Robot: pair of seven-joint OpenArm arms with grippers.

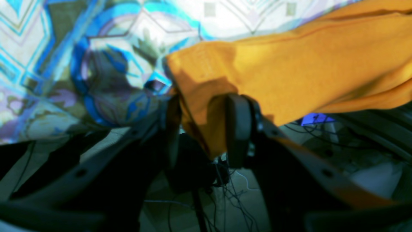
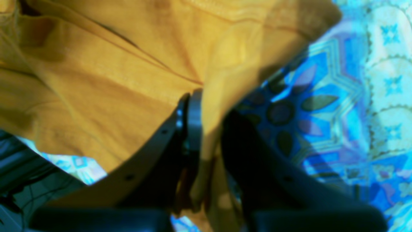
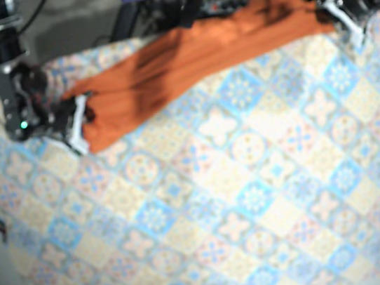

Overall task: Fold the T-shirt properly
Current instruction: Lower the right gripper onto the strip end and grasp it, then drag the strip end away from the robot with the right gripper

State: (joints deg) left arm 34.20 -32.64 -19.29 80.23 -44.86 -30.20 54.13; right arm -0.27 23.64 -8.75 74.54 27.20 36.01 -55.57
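The orange T-shirt (image 3: 186, 65) lay gathered into a long, creased band along the far side of the patterned tabletop (image 3: 254, 197), running slantwise between the two arms. The left pincer (image 1: 206, 129) was partly open around a fold of cloth at the shirt's end by the far edge, on the base view's right. The right pincer (image 2: 210, 135) was clamped on the opposite end, nearer the tabletop's other side, with fabric pinched between its two fingers.
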